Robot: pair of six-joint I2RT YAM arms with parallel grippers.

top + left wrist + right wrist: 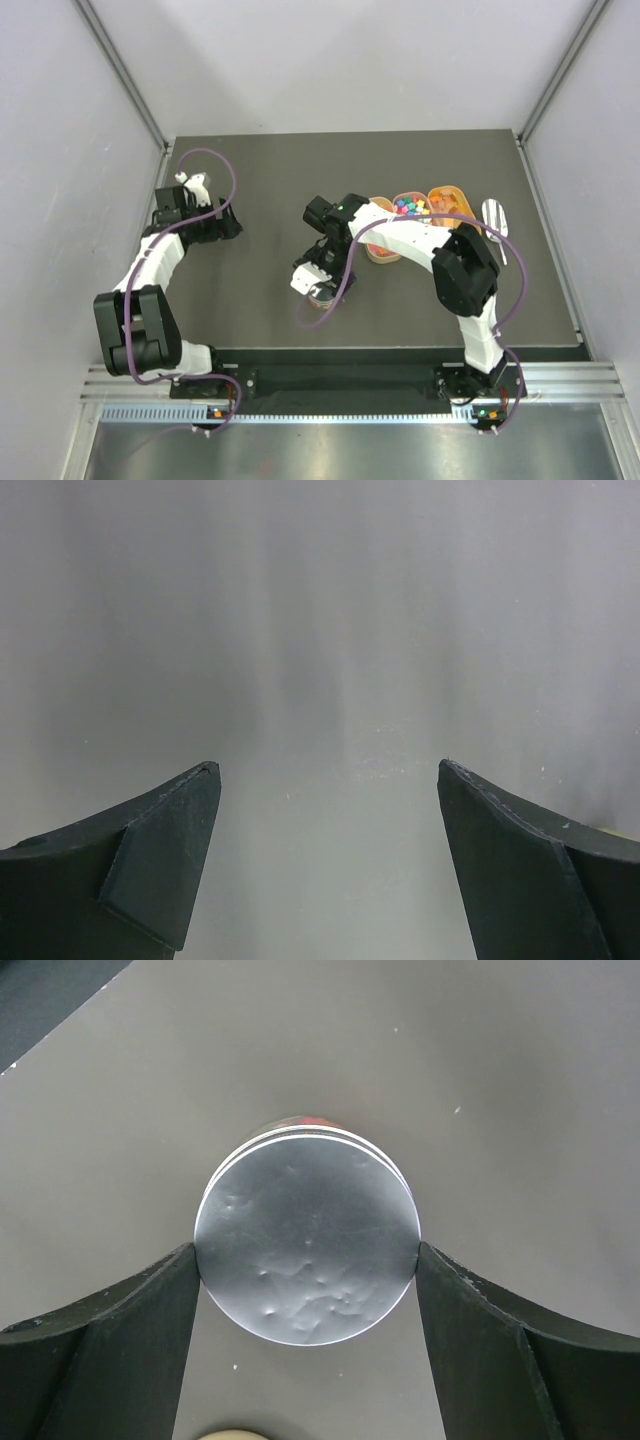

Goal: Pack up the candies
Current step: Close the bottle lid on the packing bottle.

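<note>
- Your right pincer [305, 1252] is pinching the round silver-topped tub, one finger touching each side, low over the table [520, 1080] near the middle.
- Your left pincer [330, 772] is spread wide with nothing in it, parked off to the left and facing in over the table.
- The candies [410, 207] sit in a tray [407, 195] at the far right, behind your right arm and well apart from the tub. The scoop [497, 222] lies just right of the trays.
- My guess is the candies are light, hard and smooth, so they'll roll and scatter if you bump the tray.
- They're way too tiny to pinch one by one, so I'd grab the scoop by its handle and shovel them.
- The tub looks slick, so keep your grip on the rim and go gently or it could pop out.
</note>
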